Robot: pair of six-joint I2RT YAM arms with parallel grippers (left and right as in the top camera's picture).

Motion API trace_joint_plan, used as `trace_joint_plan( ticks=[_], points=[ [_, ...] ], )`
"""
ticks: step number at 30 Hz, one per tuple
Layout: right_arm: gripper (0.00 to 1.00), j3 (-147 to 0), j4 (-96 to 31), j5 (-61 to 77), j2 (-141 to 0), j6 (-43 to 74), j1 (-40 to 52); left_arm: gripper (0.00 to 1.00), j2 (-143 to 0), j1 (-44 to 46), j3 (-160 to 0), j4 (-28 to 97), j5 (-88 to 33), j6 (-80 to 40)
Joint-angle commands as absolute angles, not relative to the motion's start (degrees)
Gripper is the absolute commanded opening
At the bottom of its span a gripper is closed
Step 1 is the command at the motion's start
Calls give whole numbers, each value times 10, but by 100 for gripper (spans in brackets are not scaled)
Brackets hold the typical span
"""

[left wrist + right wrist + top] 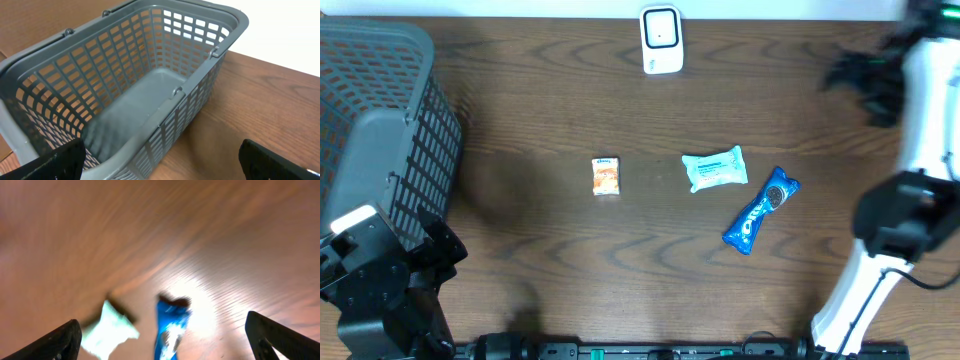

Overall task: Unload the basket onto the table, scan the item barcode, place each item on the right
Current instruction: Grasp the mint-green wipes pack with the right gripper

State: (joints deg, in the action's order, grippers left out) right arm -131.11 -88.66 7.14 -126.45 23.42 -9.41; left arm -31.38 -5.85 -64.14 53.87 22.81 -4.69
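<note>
Overhead: white scanner (661,38) at the far edge, blue cookie pack (760,210) right of centre, near a mint packet (715,168). Left wrist: left gripper (165,167) spread wide, facing the grey basket (239,15). Right wrist: blurry, right gripper (165,340) spread wide too, gripping nothing.

Right wrist view motion-blurred, with bright glare.

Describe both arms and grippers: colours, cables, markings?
Right arm: white links, black joints, thin black cable near its base. Left arm: black housings with a white patch on top. Left fingers and right fingers: plain flat black, no markings visible.
</note>
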Motion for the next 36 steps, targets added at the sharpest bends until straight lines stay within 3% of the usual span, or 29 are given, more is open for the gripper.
trace_joint_plan(
  ticks=[1, 6, 11, 12, 13, 14, 16, 23, 30, 34, 36],
  points=[
    [99, -1279, -898, 79, -1271, 167, 1, 98, -314, -61, -640, 540, 230, -50],
    [99, -1242, -926, 76, -1271, 215, 98, 98, -314, -61, -640, 540, 230, -50],
    [99, -1176, -900, 47, -1271, 437, 145, 98, -314, -61, -640, 540, 230, -50],
    [93, -1160, -897, 57, -1271, 483, 149, 98, -314, -61, -640, 540, 230, -50],
    [79, -1129, -878, 67, -1271, 573, 154, 98, -314, -61, -640, 540, 230, -50],
    [81, -1114, -867, 68, -1271, 618, 154, 98, -314, -61, -640, 540, 230, -50],
    [98, -1081, -833, 71, -1271, 706, 154, 98, -314, -61, -640, 540, 230, -50],
    [99, -995, -672, 112, -1271, 767, 150, 98, -314, -61, -640, 540, 230, -50],
    [99, -969, -625, 63, -1271, 794, 160, 98, -314, -61, -640, 540, 230, -50],
    [70, -956, -626, 39, -1271, 796, 169, 98, -314, -61, -640, 540, 230, -50],
    [61, -955, -625, 35, -1271, 778, 173, 98, -314, -61, -640, 540, 230, -50]
  ],
)
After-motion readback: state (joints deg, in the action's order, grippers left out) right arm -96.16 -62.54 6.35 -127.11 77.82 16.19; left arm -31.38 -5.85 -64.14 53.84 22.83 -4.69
